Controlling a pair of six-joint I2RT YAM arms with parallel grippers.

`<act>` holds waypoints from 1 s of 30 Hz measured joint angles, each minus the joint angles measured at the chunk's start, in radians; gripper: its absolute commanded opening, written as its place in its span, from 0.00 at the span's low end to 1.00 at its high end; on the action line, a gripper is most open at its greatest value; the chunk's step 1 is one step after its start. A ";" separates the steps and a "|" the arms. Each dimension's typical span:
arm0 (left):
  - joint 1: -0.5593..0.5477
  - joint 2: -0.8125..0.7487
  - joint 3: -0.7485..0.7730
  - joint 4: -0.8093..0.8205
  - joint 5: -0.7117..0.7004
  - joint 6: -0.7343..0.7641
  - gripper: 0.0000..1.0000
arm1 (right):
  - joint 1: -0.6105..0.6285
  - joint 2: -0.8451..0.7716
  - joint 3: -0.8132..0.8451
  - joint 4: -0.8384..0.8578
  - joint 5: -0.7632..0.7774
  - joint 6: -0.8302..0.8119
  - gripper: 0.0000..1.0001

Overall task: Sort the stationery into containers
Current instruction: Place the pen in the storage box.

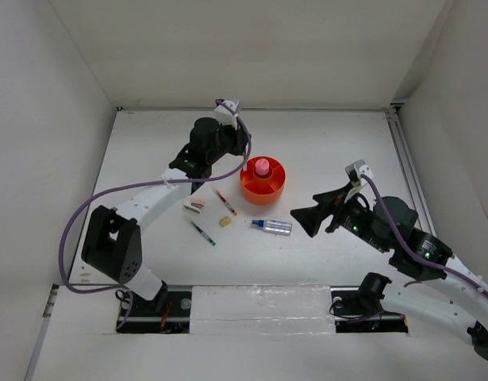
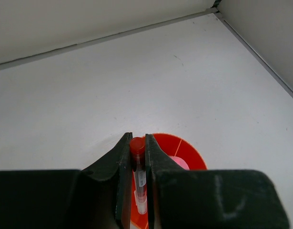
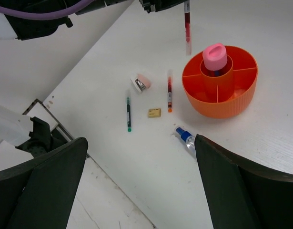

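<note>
Stapler (image 1: 194, 205) comes first on the left of the table (image 1: 331, 151), lying near my left arm. Just nearer to me is the green pen (image 1: 202, 232), flat and apart from the stapler. To their right lies a red pen (image 1: 224, 202), also flat. The tan cube (image 1: 225, 221) sits close by that pen's near end; I cannot tell whether they touch.

Next, my left gripper (image 2: 137, 147) is up beyond these things. Its fingers are clamped together on a second red pen, the held pen (image 3: 186, 26), which hangs upright with its clear tip pointing down. From my right wrist, that tip shows close to the far left rim of the organizer (image 1: 255, 194). From my left wrist, I see orange below my fingers. I cannot tell whether the tip is over a compartment or just outside the wall.

The organizer stands upright on the table, right of the loose pens. The pink tube (image 1: 262, 167) stands in its central well, and its top rises above the rim. The outer compartments that I can see from my right wrist show only orange.

On the near side of the organizer, and apart from it, lies the silver tube (image 1: 272, 227). It is flat, with its blue cap toward the cube.

Farthest right, my right gripper (image 1: 307, 216) hangs above the table with its fingers spread wide, pointing toward the silver tube.
</note>
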 measured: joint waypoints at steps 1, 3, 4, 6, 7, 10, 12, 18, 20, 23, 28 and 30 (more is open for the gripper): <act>0.000 0.008 0.003 0.013 -0.002 0.005 0.00 | 0.000 0.002 0.000 -0.002 0.000 0.000 1.00; 0.000 0.032 0.005 0.032 -0.002 0.011 0.00 | 0.000 0.006 0.000 -0.007 0.000 0.000 1.00; 0.000 0.047 0.005 0.041 -0.002 0.012 0.00 | 0.000 0.009 0.000 -0.008 0.000 0.000 1.00; 0.000 0.084 0.005 0.059 -0.004 0.011 0.00 | 0.000 0.010 0.000 -0.009 0.006 0.000 1.00; 0.000 0.100 0.003 0.069 -0.006 0.011 0.00 | 0.000 0.011 0.000 -0.011 0.008 0.001 1.00; 0.000 0.138 -0.026 0.113 -0.013 0.003 0.00 | 0.000 0.010 -0.001 -0.016 0.018 0.000 1.00; 0.000 0.148 -0.052 0.132 -0.015 -0.006 0.00 | 0.000 0.010 -0.001 -0.018 0.023 0.000 1.00; 0.000 0.149 -0.100 0.178 -0.016 -0.028 0.34 | 0.000 0.001 -0.001 -0.041 0.032 0.000 1.00; -0.002 0.149 -0.109 0.191 -0.019 -0.036 0.52 | 0.000 -0.003 -0.001 -0.042 0.035 -0.001 1.00; -0.009 0.142 -0.128 0.199 -0.029 -0.042 0.96 | 0.000 -0.003 -0.001 -0.042 0.039 -0.001 1.00; -0.039 0.064 -0.160 0.176 -0.092 -0.054 1.00 | 0.000 0.014 -0.001 -0.040 0.042 -0.003 1.00; -0.045 0.009 -0.161 0.157 -0.131 -0.064 1.00 | 0.000 0.027 -0.001 -0.040 0.042 -0.005 1.00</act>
